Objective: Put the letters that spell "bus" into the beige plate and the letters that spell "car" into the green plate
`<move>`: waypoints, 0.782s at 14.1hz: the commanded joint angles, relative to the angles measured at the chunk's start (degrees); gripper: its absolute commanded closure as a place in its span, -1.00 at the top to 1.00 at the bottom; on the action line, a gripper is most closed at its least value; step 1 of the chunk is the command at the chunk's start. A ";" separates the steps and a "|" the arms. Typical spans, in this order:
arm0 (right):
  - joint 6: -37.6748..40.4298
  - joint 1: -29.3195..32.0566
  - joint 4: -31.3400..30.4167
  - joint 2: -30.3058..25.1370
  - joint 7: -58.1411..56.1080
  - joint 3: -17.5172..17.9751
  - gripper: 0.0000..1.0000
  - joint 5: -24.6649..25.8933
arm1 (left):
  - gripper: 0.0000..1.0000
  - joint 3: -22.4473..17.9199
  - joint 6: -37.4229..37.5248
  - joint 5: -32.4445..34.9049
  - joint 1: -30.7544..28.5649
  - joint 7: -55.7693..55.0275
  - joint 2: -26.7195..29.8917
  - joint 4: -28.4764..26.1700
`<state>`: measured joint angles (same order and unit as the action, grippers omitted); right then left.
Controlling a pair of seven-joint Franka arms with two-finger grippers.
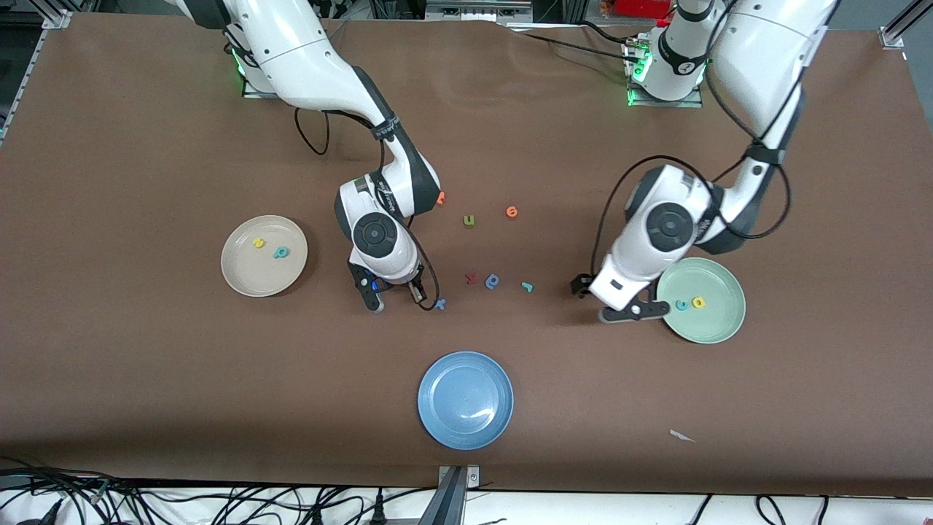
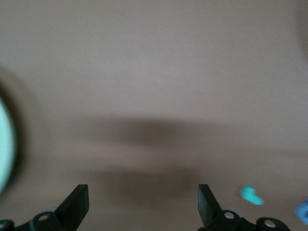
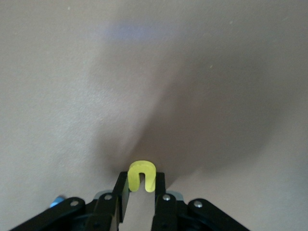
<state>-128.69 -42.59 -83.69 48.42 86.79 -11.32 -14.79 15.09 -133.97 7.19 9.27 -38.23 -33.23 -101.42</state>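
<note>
- With its fingers pinching the small yellow foam u [image 3: 141,175], the right gripper [image 1: 393,292] should lift straight, then carry it to the round cream-beige plate [image 1: 240,281], beside it toward the right arm's end.
- The left gripper [image 1: 633,310], spread empty beside the pale mint-green plate [image 1: 718,332], can take the thin teal foam r [image 1: 527,286].

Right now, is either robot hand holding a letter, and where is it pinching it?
The right gripper pinches the yellow u by its two open ends, curve sticking out. The left gripper is open and holds nothing.
</note>
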 commanded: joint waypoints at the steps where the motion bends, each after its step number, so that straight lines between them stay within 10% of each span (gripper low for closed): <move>1: 5.97 -0.12 -0.16 -2.54 -3.53 -2.11 -0.73 1.69 | 1.00 -0.41 1.08 -3.14 4.07 -9.18 -4.99 6.31; 7: 19.62 0.76 -3.04 -7.63 -25.50 -11.08 -0.72 0.82 | 0.96 -1.03 0.90 -2.62 9.53 -24.42 -12.03 13.34; 11: 16.73 0.67 -17.26 -16.24 -42.10 -17.49 -0.71 0.82 | 0.70 -1.12 0.82 -2.71 10.41 -26.28 -13.09 13.70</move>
<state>-109.46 -41.45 -90.97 39.15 51.90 -26.46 -14.01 14.84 -133.99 5.40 18.57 -63.45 -45.48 -89.90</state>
